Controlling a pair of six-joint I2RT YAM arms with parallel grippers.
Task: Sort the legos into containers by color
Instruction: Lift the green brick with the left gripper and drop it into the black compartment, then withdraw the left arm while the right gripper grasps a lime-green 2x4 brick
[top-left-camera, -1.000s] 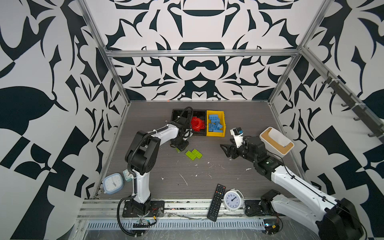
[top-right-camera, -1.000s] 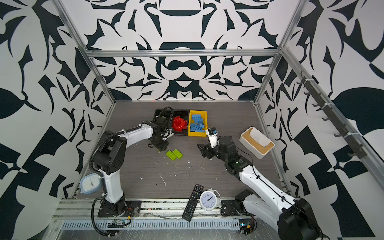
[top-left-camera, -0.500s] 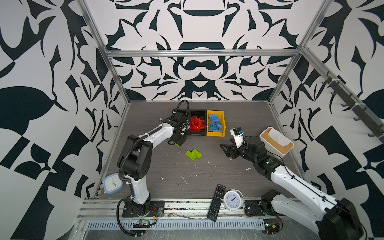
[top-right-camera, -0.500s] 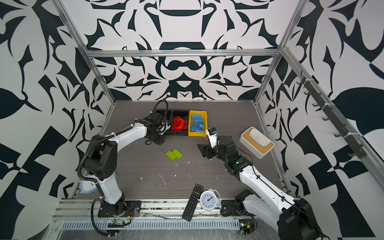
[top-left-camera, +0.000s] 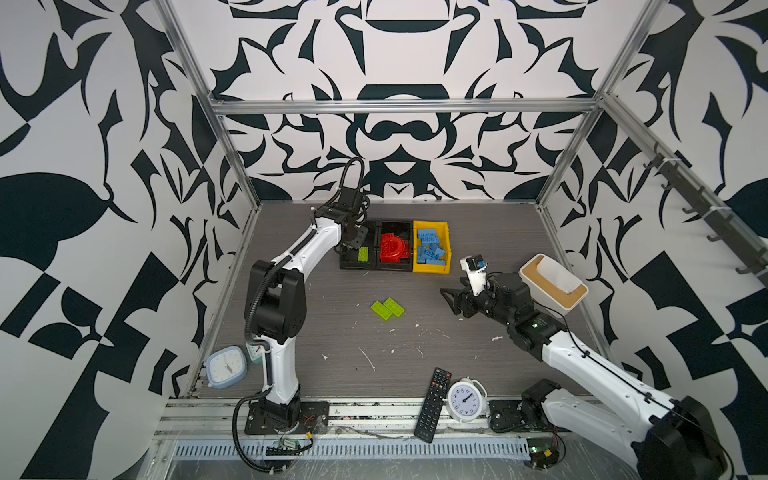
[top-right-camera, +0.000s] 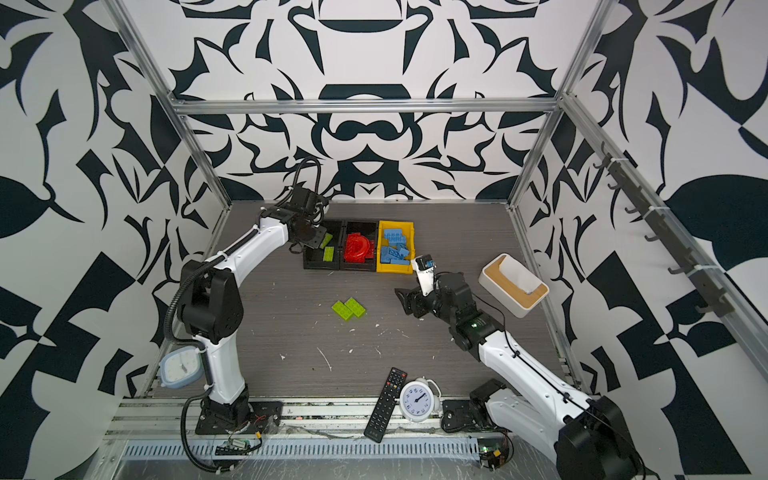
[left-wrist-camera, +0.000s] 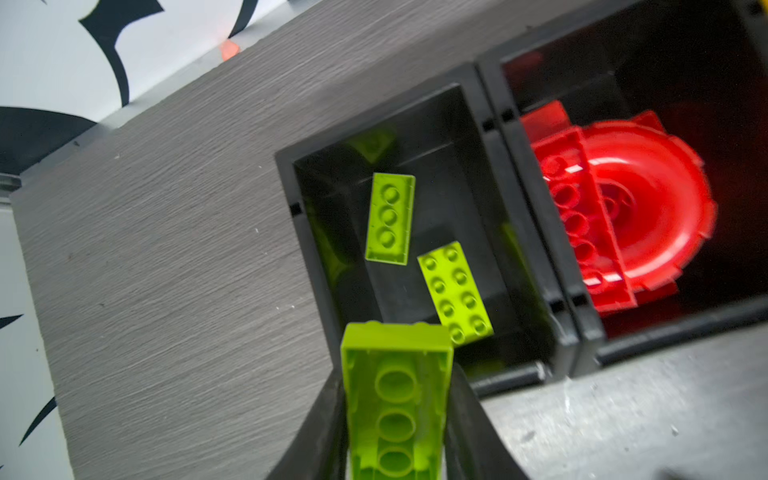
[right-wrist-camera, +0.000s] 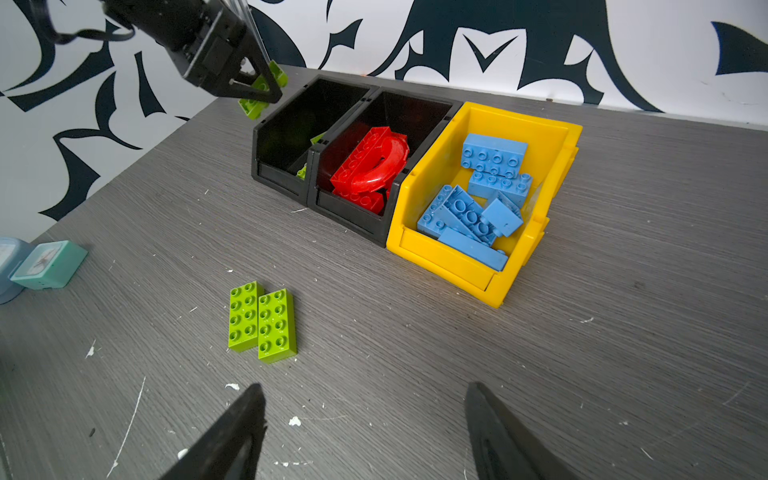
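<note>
Two glossy lime-green studded plastic bricks (top-left-camera: 387, 309) lie touching mid-table, toward five o'clock from the left black square plastic tray (left-wrist-camera: 286, 199), which holds two more. Left gripper (left-wrist-camera: 397, 399), clamped on a fifth lime brick (left-wrist-camera: 395, 361) with hollow underside showing, hangs over that tray's rim: likely next, ease inward and release. Right gripper (right-wrist-camera: 363, 386) hovers spread, empty, at three o'clock of the pair.
</note>
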